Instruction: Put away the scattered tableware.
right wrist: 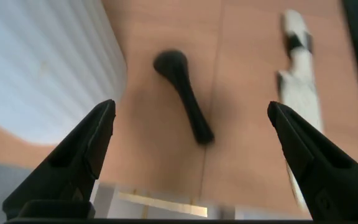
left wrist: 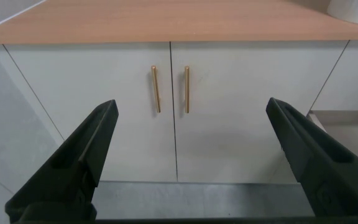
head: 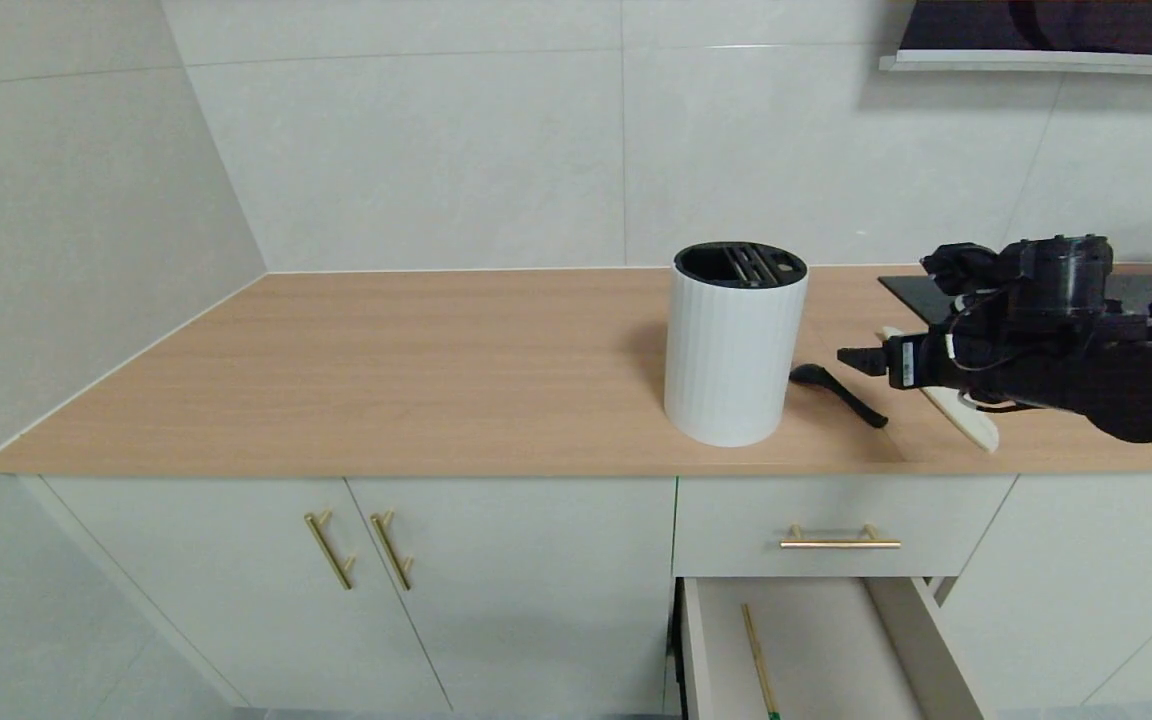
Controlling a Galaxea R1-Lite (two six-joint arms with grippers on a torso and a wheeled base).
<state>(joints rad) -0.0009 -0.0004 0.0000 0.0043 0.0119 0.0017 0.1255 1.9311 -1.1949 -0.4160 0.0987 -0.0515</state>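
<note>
A home kitchen. A tiled wall (head: 416, 150) backs the wooden surface (head: 436, 370), with white cupboards (head: 496, 590) below. A black hob (head: 911, 296) is set in.

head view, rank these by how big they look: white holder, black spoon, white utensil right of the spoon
1. white holder, clearly largest
2. white utensil, looks longer than the spoon; part of it is covered, so its full size is unsure
3. black spoon, smallest

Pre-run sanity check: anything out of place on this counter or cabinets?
Yes. A black spoon and a white utensil lie loose on the countertop beside the white holder, not stored. The lower drawer stands open with chopsticks inside.
</note>
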